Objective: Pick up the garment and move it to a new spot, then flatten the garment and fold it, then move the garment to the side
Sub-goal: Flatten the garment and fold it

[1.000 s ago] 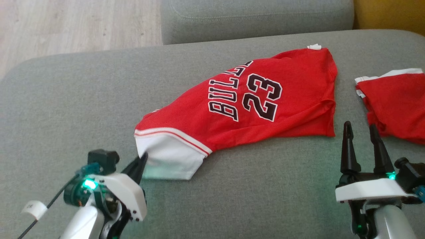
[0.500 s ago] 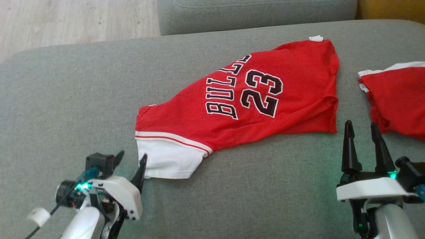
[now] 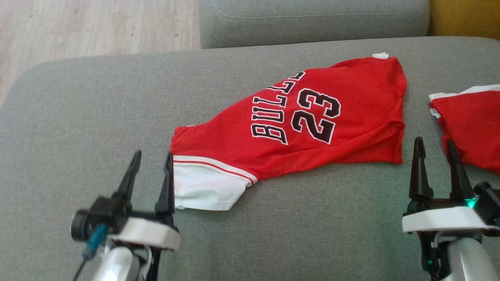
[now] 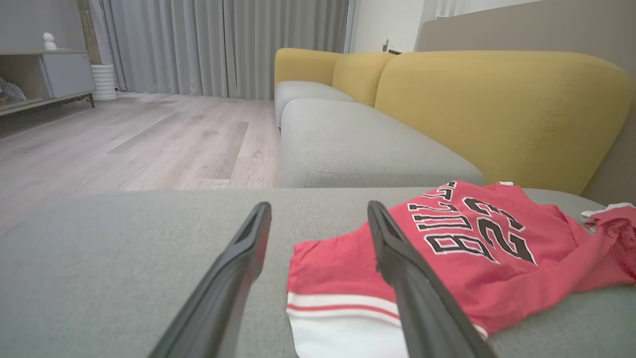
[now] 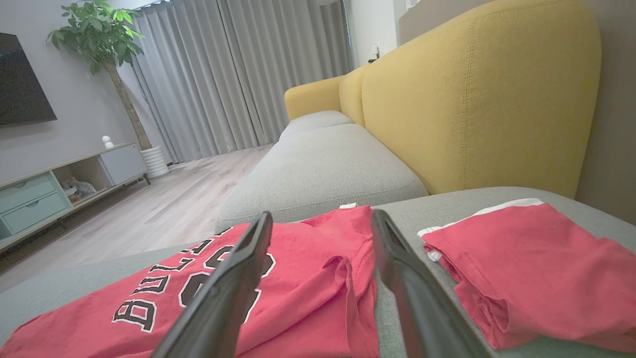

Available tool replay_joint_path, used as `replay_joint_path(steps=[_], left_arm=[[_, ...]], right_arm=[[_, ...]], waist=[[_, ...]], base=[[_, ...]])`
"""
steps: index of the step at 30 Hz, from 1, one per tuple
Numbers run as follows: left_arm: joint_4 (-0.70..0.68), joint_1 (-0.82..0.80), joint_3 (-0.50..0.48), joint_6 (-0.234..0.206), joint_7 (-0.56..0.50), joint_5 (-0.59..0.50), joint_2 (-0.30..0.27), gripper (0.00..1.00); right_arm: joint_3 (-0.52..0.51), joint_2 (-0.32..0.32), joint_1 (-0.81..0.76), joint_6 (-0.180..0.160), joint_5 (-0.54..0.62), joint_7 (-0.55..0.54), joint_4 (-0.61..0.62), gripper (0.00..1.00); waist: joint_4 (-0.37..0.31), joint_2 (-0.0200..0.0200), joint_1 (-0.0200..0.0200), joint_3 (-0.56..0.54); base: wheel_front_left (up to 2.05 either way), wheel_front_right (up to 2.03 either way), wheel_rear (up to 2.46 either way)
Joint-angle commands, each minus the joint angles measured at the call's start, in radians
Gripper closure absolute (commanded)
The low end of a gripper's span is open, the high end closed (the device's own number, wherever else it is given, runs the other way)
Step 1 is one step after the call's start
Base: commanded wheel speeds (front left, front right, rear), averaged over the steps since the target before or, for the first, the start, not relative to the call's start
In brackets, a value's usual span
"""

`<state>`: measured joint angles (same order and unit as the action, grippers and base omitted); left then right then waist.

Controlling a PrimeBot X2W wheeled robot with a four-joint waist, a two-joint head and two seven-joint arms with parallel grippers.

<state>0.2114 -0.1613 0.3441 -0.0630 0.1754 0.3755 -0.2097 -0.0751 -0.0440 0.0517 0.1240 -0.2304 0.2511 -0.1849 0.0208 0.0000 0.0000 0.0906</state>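
Flanking red garment [image 3: 351, 97] on sofa seat [image 3: 97, 97]: left hand [image 3: 153, 153], right hand [image 3: 434, 139], both spread empty, likely poised to lift.

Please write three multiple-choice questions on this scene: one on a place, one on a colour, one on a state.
1. Where does the second red garment lie from the jersey?
A. on top of it
B. at the robot's left
C. at the robot's right

2. The jersey's hem band is:
A. black
B. white
C. yellow

3. The left gripper is:
A. open, empty
B. shut on the jersey
C. shut, empty

Key:
1. C, it lies apart at the head view's right.
2. B, white cloth shows beside the left gripper.
3. A, its fingers stand apart, gripping nothing.
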Motion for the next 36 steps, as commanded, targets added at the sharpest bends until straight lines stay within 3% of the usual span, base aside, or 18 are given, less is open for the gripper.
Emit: replay_joint_path(steps=[1, 8, 24, 36], left_arm=[[-0.019, 0.006, -0.041, -0.010, 0.029, 0.000, 0.000, 0.00], [0.032, 0.013, -0.013, 0.003, 0.031, -0.004, 0.007, 0.00], [0.183, -0.038, 0.051, 0.051, -0.148, 0.000, -0.034, 0.00], [0.252, -0.080, 0.063, 0.019, -0.260, 0.003, -0.045, 0.00]], right_arm=[[0.022, -0.006, 0.026, 0.007, 0.007, 0.011, 0.038, 0.00], [0.027, -0.006, 0.017, 0.007, 0.009, 0.011, 0.038, 0.00], [0.039, -0.006, 0.025, 0.007, 0.004, 0.011, 0.032, 0.00], [0.046, -0.006, 0.039, 0.007, 0.003, 0.011, 0.026, 0.00]], waist=[[0.000, 0.0000, 0.0000, -0.001], [0.002, 0.0000, 0.0000, 0.000], [-0.012, 0.0000, 0.0000, 0.033], [-0.029, 0.0000, 0.0000, 0.059]], base=[[0.00, 0.00, 0.00], [0.00, 0.00, 0.00], [0.00, 0.00, 0.00], [0.00, 0.00, 0.00]])
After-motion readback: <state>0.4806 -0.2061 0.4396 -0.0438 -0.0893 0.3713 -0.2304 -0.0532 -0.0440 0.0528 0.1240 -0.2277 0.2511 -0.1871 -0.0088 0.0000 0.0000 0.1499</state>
